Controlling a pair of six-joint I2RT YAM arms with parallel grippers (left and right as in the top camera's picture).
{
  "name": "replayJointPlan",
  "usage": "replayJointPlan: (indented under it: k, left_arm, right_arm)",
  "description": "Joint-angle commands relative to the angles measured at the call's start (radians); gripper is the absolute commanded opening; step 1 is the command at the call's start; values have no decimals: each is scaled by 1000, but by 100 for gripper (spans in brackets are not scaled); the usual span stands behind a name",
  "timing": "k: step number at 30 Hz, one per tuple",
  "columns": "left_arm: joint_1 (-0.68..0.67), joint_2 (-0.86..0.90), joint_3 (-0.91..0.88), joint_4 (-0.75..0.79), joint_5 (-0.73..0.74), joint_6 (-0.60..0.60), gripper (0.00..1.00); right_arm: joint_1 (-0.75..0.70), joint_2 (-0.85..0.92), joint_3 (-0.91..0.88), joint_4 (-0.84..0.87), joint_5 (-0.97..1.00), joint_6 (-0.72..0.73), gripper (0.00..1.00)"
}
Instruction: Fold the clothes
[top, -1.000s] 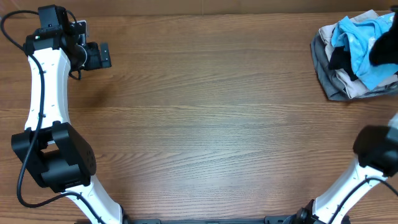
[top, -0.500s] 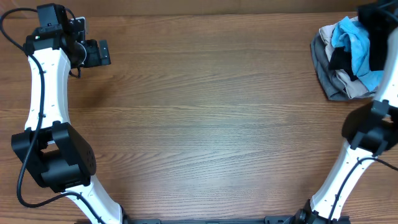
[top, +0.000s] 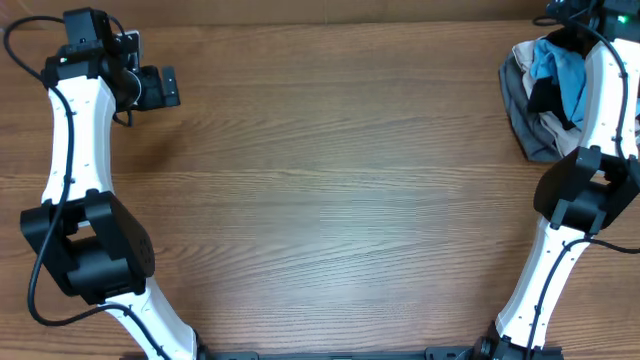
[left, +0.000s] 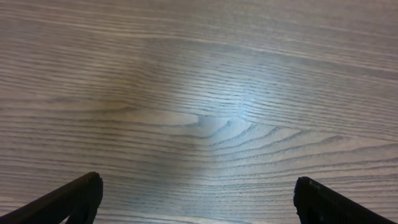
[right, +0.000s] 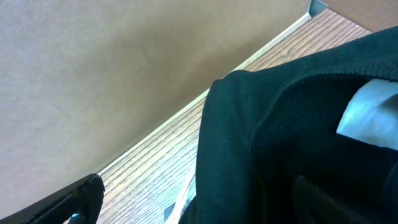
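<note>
The black clothes are bunched up in the far right corner of the worktop. They are heaped with blue cloth, grey cloth and beige cloth. From above, only a small dark patch of them is seen in the heap. The heap is set close to the far edge and the right edge. A plain brown wall is seen just past the far edge. A wide stretch of wood is seen between the heap and the left arm.

The right arm is held out long over the heap. The right hand is held with its fingers wide apart, and nothing is pinched. The black cloth is seen right in front of it.

The left hand is held over wood near the far left corner. Its fingers are spread wide too, and nothing is held.
</note>
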Motion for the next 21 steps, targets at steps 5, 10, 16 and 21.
replayJointPlan:
  k: [5,10,16,21]
  left_arm:
    - [-23,24,9,12,14,-21,100]
    - [-23,24,9,10,13,-21,100]
    - [-23,24,9,13,10,-21,100]
    - [-24,24,9,6,11,-21,100]
  right_arm:
    - [-8,-134,31,-32,-138,-36,100]
    - [-8,-241,31,-72,-221,-108,100]
    - [-38,-311,31,-116,-187,-122,100]
    - [-95,-303,27,-169,-162,-119,100]
